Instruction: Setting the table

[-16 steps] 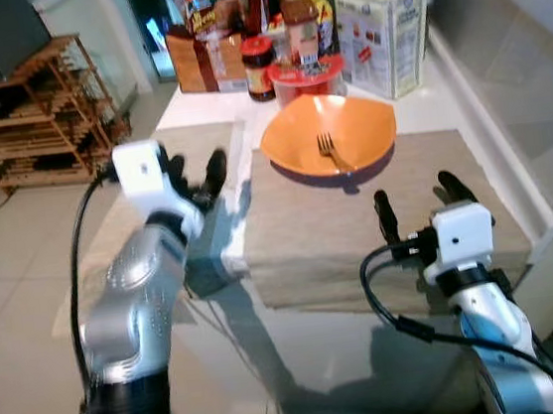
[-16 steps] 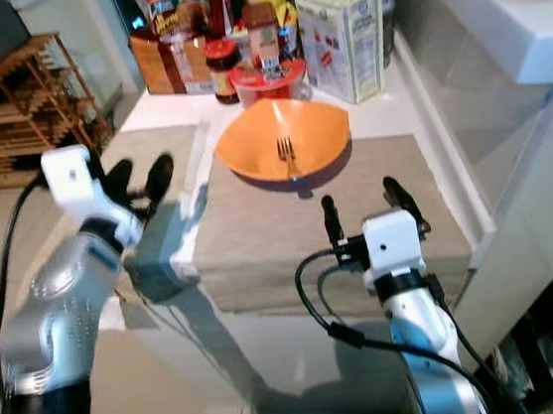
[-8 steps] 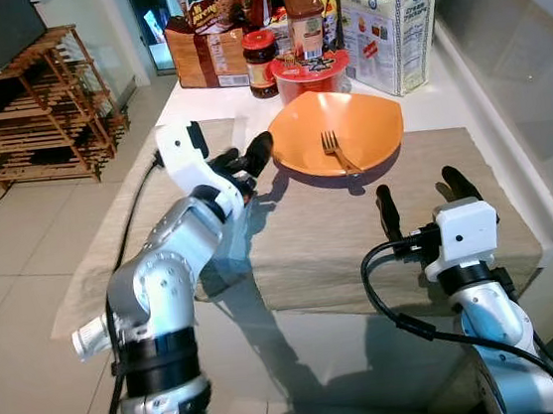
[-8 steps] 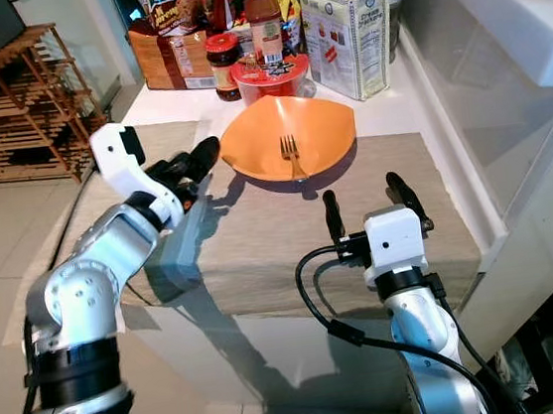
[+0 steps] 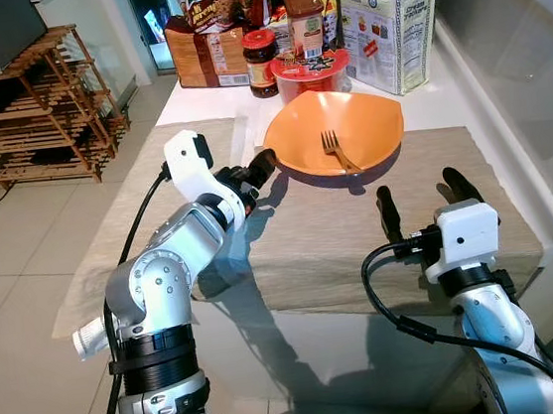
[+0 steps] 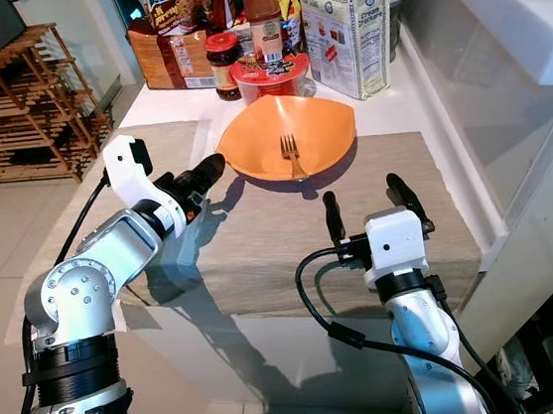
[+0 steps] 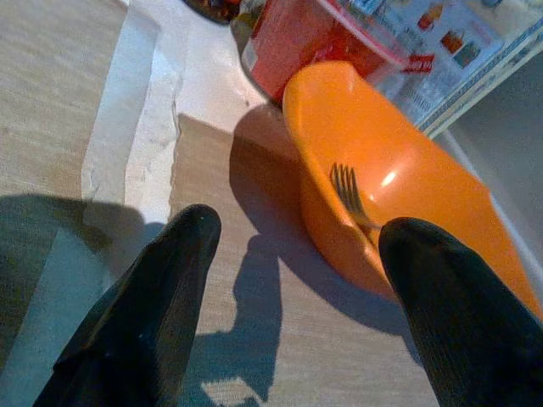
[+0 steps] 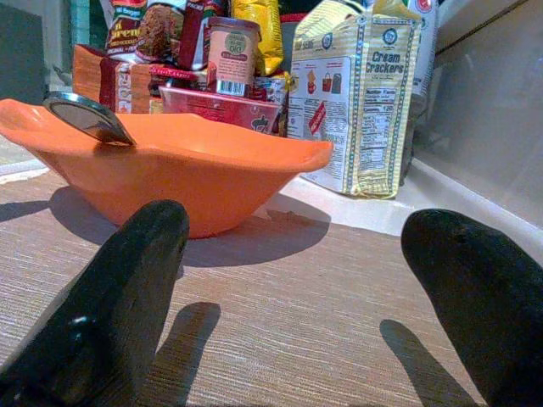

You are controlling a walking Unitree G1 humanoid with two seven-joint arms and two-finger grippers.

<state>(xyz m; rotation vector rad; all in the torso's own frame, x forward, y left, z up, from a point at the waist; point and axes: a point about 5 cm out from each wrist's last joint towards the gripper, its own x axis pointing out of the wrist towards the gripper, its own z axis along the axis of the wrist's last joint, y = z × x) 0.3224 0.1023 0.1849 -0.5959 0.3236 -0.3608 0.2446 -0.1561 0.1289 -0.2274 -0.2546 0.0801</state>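
Note:
An orange bowl (image 5: pixel 338 132) with a fork (image 5: pixel 333 150) in it rests at the far edge of a beige placemat (image 5: pixel 360 237). My left gripper (image 5: pixel 250 172) is open and hovers just left of the bowl's rim; its wrist view looks between two black fingers (image 7: pixel 144 305) at the bowl (image 7: pixel 386 186) and fork (image 7: pixel 349 193). My right gripper (image 5: pixel 420 203) is open above the mat's near right part, empty. Its wrist view shows the bowl (image 8: pixel 178 170) ahead, with the fork's handle (image 8: pixel 85 116) sticking over the rim.
Behind the bowl stand a red tub (image 5: pixel 307 74), jars (image 5: pixel 258 62), snack packs (image 5: pixel 203 20) and a cream-cracker carton (image 5: pixel 385 17). A second placemat (image 5: pixel 155 191) lies on the left. A wooden rack (image 5: pixel 26 116) stands on the tiled floor at left; a white counter edge runs along the right.
My left arm has moved right and down, from above the left placemat to the bowl's left rim. The camera shifted slightly one second ago. The right gripper stayed put.

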